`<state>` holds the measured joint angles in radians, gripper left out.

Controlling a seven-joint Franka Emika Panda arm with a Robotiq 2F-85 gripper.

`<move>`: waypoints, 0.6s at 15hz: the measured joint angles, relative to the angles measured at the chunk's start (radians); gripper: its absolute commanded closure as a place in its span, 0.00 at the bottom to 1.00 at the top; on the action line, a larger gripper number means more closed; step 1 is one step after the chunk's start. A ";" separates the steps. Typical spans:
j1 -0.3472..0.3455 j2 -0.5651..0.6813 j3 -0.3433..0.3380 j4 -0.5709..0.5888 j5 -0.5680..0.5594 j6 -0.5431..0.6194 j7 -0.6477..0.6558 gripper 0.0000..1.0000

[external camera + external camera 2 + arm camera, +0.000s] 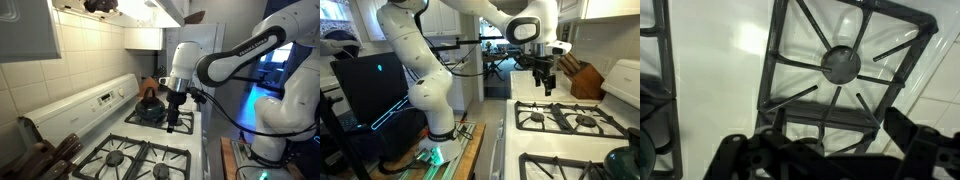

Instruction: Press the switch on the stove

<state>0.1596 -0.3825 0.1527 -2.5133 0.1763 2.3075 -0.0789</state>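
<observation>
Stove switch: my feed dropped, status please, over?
Gripper open, empty, hovering over burner grate. Control panel not touched; switch too small to pick out. Kettle close beside gripper.

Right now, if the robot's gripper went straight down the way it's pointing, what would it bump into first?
Probably the burner with its black grate: the gripper points down and the wrist view looks right onto it. Depth is unclear.
</observation>
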 measured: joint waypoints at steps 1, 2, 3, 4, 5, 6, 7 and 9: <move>0.000 0.000 0.000 0.000 0.000 0.000 0.000 0.00; 0.001 0.000 0.000 0.000 0.000 0.000 -0.001 0.00; 0.001 0.000 0.000 0.001 -0.001 0.002 -0.010 0.00; 0.001 0.000 -0.002 0.002 -0.013 0.008 -0.025 0.00; 0.000 0.002 -0.006 0.002 -0.027 0.023 -0.043 0.00; 0.000 0.006 -0.013 0.002 -0.038 0.042 -0.063 0.00; 0.000 0.013 -0.021 0.002 -0.046 0.064 -0.084 0.00; 0.000 0.032 -0.037 0.002 -0.048 0.116 -0.132 0.00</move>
<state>0.1600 -0.3508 0.1153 -2.5109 0.1287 2.4239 -0.2108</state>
